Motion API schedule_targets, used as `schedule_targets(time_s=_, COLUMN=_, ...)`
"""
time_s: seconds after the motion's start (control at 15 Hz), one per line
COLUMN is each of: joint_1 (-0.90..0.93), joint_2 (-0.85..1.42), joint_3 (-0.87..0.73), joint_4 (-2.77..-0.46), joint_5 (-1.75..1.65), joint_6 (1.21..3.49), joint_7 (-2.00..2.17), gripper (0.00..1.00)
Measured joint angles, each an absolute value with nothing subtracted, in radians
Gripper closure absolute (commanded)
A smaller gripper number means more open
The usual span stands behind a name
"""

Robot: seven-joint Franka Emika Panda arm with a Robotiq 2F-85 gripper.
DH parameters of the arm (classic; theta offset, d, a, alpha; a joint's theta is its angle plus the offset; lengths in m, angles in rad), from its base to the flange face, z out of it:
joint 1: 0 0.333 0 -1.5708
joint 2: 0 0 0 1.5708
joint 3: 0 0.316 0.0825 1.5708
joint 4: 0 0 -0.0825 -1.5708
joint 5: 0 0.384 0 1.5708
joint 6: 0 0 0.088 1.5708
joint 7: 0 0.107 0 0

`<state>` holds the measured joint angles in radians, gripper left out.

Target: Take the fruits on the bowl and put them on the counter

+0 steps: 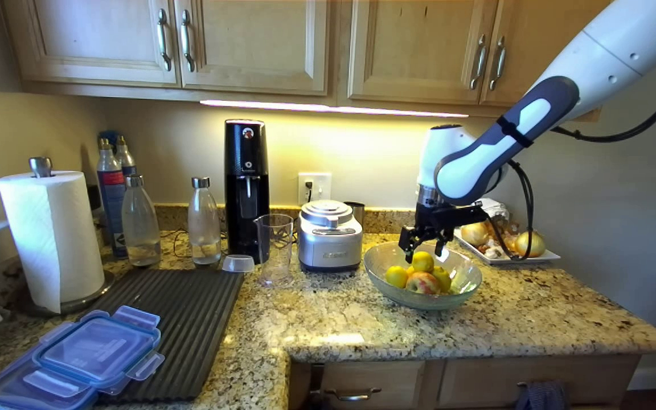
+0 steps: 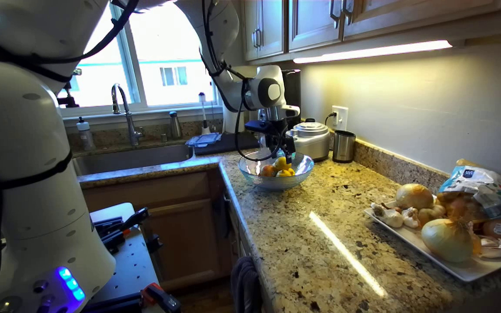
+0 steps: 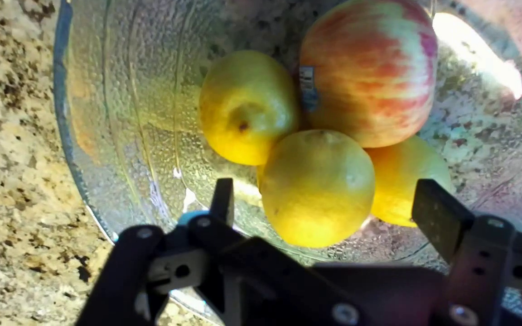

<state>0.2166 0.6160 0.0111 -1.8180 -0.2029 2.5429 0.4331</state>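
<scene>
A black two-fingered claw (image 3: 324, 201) is held over a glass bowl (image 1: 422, 302) on a granite counter (image 1: 533, 319), its jaws spread wide, nothing gripped and a gap left on each side of the topmost lemon (image 3: 317, 188). The approach to a grasp is judged to be the step in hand; next, the claw would need to be lowered slightly, closed evenly on that lemon and raised clear of the rim, so that the lemon can be set on the counter. Beneath and beside it, other lemons (image 3: 247, 108) are bunched inside the bowl, with a larger, red-streaked apple (image 3: 369, 77) nestled close against them. The rounded yellow skins are lit to a waxy sheen, and a slip could be risked if the grip is placed off centre. The bowl's flared, translucent wall is pebbled and tinged green; the counter's polished stone is speckled beige, brown and black.
</scene>
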Motion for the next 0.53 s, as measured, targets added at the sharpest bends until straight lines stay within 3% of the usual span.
schedule_targets(time_s=0.33, joint_1=0.222, joint_2=0.671, joint_3=-0.003, joint_4=-1.771, joint_5=-0.203, joint_6=2.543, joint_7=0.392, gripper=0.03)
schedule_targets(time_s=0.4, joint_1=0.222, joint_2=0.678, joint_3=-0.005, joint_4=-1.766, joint_5=-0.203, joint_6=2.543, joint_7=0.39, gripper=0.16)
schedule_targets(time_s=0.53, joint_1=0.222, joint_2=0.686, joint_3=-0.008, joint_4=-1.758, joint_5=-0.203, joint_6=2.543, joint_7=0.389, gripper=0.3)
